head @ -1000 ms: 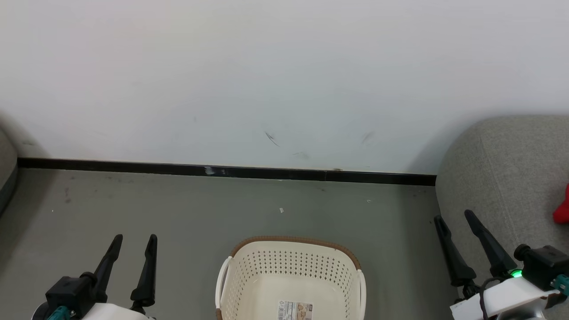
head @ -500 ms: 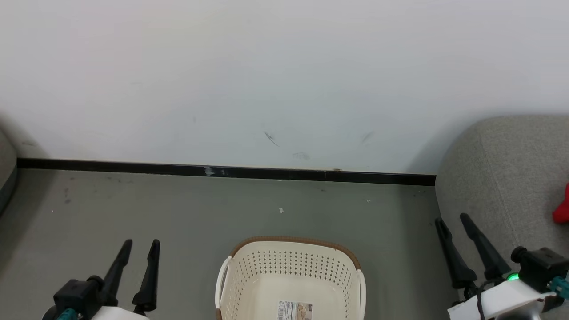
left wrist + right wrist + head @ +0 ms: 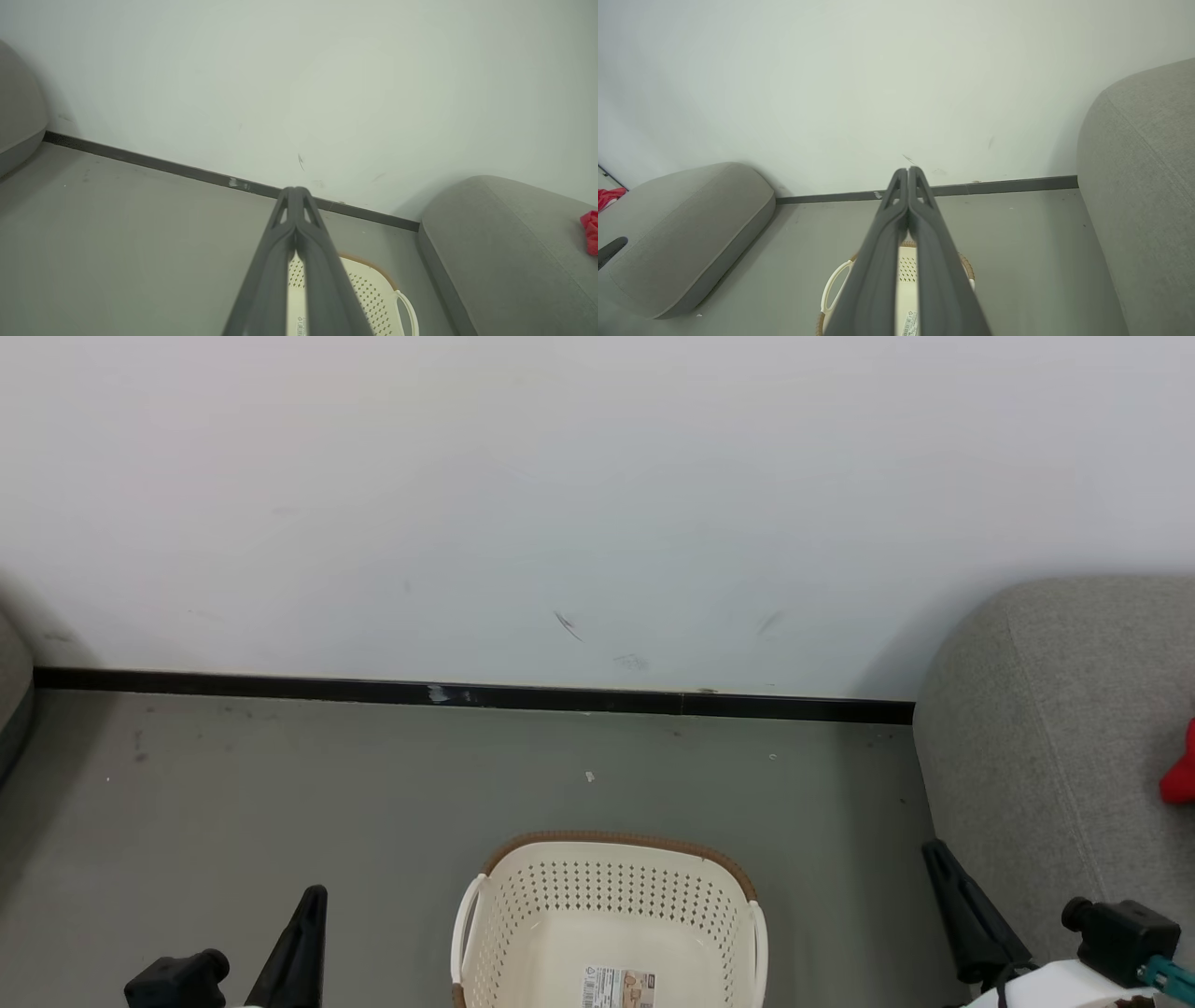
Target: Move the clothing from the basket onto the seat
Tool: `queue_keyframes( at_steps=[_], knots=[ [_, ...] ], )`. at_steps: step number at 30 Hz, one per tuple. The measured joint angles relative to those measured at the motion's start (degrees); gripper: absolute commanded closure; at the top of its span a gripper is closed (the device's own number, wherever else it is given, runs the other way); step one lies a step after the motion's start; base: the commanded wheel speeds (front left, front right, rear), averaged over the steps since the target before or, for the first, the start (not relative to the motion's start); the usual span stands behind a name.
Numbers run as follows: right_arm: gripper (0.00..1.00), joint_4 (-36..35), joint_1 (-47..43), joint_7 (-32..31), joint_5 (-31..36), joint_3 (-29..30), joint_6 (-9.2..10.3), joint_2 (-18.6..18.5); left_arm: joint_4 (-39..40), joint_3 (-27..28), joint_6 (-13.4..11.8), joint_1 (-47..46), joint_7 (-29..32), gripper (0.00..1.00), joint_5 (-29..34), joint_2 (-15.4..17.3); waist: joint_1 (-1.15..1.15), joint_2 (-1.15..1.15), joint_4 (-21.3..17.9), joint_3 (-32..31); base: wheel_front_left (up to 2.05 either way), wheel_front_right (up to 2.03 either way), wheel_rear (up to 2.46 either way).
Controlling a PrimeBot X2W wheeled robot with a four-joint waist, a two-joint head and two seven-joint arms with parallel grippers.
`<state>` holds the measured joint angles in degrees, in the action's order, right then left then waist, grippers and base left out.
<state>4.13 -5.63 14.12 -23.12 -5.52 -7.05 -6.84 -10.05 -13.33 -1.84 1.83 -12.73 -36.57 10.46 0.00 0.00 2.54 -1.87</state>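
On the floor (image 3: 373, 784) by the seat (image 3: 1027, 728), basket (image 3: 607, 887) shows bare; I've left gripper (image 3: 308, 915) & right gripper (image 3: 948, 873) shut on nothing, open 1 s ago. Red clothing (image 3: 1178, 775) lies on seat: prob. done.

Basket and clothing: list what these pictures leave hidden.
- basket: near half cut off by head view's bottom edge; in wrist views, the shut left gripper and right gripper cover its middle.
- clothing: a red scrap on the seat, rest beyond head view's right edge.
- label: print too small.

white scuffed wall (image 3: 597, 476), black baseboard (image 3: 280, 683), grey floor (image 3: 280, 784), grey cushion (image 3: 686, 233) left.
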Motion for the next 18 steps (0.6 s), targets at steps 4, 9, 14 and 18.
queue_keyframes(
  at_steps=[4, 9, 14, 18],
  knots=[
    [1.0, 0.0, 0.0, -0.6, -3.9, 0.3, 0.0, 0.3, -0.1, 0.7, 0.1, 0.0, 0.9, 1.0, -2.6, -0.3, 0.0, 0.0, -0.1, 0.1, 0.0, 0.0, 0.0],
    [1.0, 0.2, 0.0, -1.6, -8.3, 1.0, 0.0, 0.5, -0.3, 1.7, 0.6, 0.0, 1.8, 1.0, -5.2, -1.0, 0.03, 0.0, -0.3, 0.2, 0.0, 0.0, 0.0],
    [1.0, 0.5, 0.2, -2.6, -12.1, 1.3, 0.0, 0.7, -0.4, 2.7, 1.1, -0.1, 2.9, 1.0, -8.3, -1.4, 0.18, 0.0, -0.5, 0.3, 0.0, 0.0, 0.0],
    [1.0, 0.8, 0.3, -3.2, -15.2, 1.8, 0.0, 0.7, -0.5, 3.4, 1.7, -0.2, 3.7, 1.0, -10.9, -1.7, 0.38, 0.0, -0.6, 0.3, 0.0, 0.0, 0.0]
  ],
)
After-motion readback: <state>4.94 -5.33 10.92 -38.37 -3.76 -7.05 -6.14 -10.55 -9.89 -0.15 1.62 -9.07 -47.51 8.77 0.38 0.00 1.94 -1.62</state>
